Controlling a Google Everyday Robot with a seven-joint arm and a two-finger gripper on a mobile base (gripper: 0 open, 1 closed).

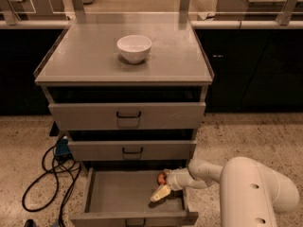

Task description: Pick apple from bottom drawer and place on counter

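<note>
The bottom drawer (pixel 118 195) is pulled open, a wide shallow grey tray low in the camera view. My gripper (pixel 160 191) reaches down into its right side, pale tip pointing at the floor of the drawer. The apple (pixel 162 177), a small red-orange shape, shows right at the gripper's upper side, near the drawer's back right; whether it is gripped I cannot tell. The counter (pixel 90 60) is the flat grey top of the cabinet above.
A white bowl (pixel 134 48) stands on the counter near its middle. Two closed drawers (pixel 128 116) with black handles sit above the open one. Black cables (pixel 52 174) lie on the speckled floor to the left. My white arm (pixel 251 193) fills the lower right.
</note>
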